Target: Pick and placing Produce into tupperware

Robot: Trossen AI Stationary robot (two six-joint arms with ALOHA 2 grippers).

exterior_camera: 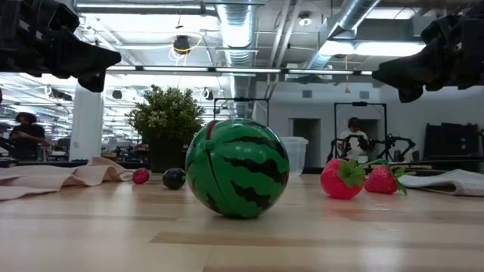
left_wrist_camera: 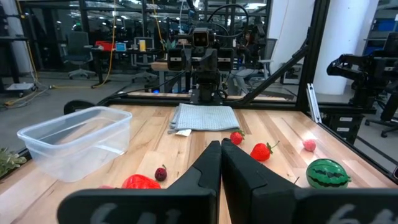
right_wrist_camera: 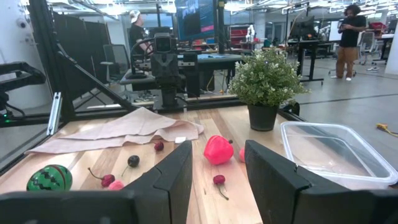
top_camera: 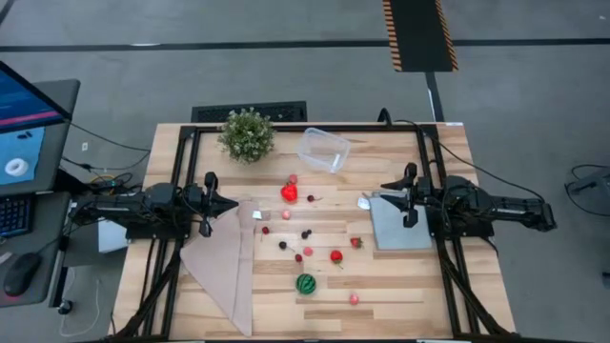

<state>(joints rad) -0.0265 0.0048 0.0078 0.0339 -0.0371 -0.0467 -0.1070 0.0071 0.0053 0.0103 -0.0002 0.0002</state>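
The produce lies scattered on the wooden table between my two arms: a green striped ball (top_camera: 306, 284) near the front, a larger red piece (top_camera: 289, 193), two strawberries (top_camera: 335, 255) and several small red, pink and dark pieces. The clear tupperware (top_camera: 324, 150) stands upright on its base at the far middle with nothing in it. My left gripper (top_camera: 232, 205) hangs level above the table's left side, shut, with nothing between its fingers (left_wrist_camera: 211, 163). My right gripper (top_camera: 386, 188) hangs level over the right side, open, with nothing between its fingers.
A bushy potted plant (top_camera: 247, 133) stands at the far edge, left of the tupperware. A beige cloth (top_camera: 224, 262) lies under the left arm and a grey-blue sheet (top_camera: 400, 224) under the right arm. Black frame rails (top_camera: 181, 181) run along both sides.
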